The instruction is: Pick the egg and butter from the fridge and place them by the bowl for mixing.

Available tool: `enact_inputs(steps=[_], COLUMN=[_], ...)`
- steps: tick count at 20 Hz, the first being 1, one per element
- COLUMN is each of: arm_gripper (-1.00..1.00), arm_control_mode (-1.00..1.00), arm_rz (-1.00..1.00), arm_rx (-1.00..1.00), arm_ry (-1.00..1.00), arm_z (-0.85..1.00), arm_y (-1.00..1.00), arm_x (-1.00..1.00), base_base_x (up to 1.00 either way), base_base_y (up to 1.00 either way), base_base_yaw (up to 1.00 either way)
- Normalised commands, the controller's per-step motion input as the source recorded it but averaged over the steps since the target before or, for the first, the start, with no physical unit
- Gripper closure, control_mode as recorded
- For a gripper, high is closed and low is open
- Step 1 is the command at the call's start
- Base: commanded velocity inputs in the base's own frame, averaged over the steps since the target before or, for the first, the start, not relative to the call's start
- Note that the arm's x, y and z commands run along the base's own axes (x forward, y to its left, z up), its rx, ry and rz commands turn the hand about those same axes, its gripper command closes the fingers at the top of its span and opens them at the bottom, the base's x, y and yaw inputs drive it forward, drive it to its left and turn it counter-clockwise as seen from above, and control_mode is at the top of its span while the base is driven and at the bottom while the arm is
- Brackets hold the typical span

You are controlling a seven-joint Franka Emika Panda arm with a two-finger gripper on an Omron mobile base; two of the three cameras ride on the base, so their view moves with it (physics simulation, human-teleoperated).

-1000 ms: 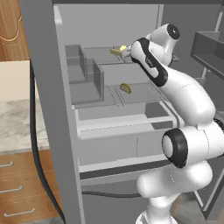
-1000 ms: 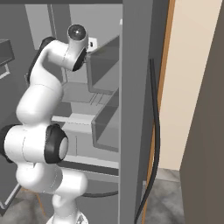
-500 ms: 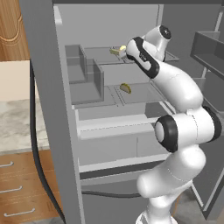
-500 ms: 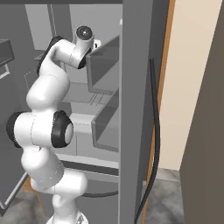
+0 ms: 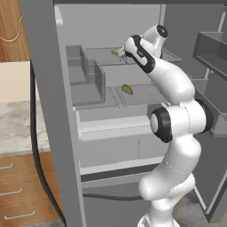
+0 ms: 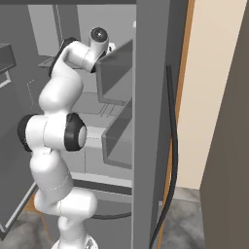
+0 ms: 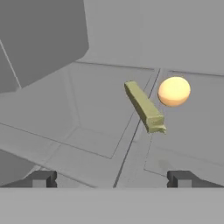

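The butter (image 7: 145,107) lies flat on an upper shelf (image 7: 87,127) inside the fridge (image 5: 42,88), a thin olive-yellow stick set slantwise in my hand view, running from upper left to lower right. The egg (image 7: 174,91) sits just beside the stick's far side, close to it; I cannot tell whether the two touch. A seam in the shelf passes under the butter's middle.

My tool (image 7: 113,179) hangs in front of them with its fingertips (image 7: 40,178) spread wide apart and nothing between them, the butter and egg lying beyond the gap and a little to the right.

From the left base view, my arm reaches up into the fridge at the top shelf level, where a pale-yellow speck (image 5: 118,52) shows just beside my wrist. On the shelf below lies a small yellowish-olive item (image 5: 127,89), near box-like bins (image 5: 86,75) on the left.
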Motion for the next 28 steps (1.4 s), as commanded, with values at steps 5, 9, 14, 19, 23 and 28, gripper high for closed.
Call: enact_inputs(steps=[5, 9, 14, 19, 23, 28], arm_gripper=[-1.00, -1.00, -1.00, -1.00, -1.00, -1.00], arm_control_mode=[-1.00, -1.00, -1.00, -1.00, -1.00, -1.00], arm_rz=[0.01, 0.03, 0.00, 0.00, 0.00, 0.00], arm_rx=[0.00, 0.00, 0.00, -0.03, -0.02, -0.01], arm_ry=[0.00, 0.00, 0.02, 0.02, 0.02, 0.02], arm_z=[-0.05, -0.02, -0.08, -0.13, -0.12, -0.11], arm_y=[0.00, 0.00, 0.00, 0.03, 0.01, 0.01], arm_x=[0.52, 0.50, 0.46, 0.36, 0.42, 0.39], base_base_x=[0.00, 0.00, 0.00, 0.00, 0.00, 0.00], base_base_y=[0.00, 0.00, 0.00, 0.00, 0.00, 0.00], base_base_yaw=[0.00, 0.00, 0.00, 0.00, 0.00, 0.00])
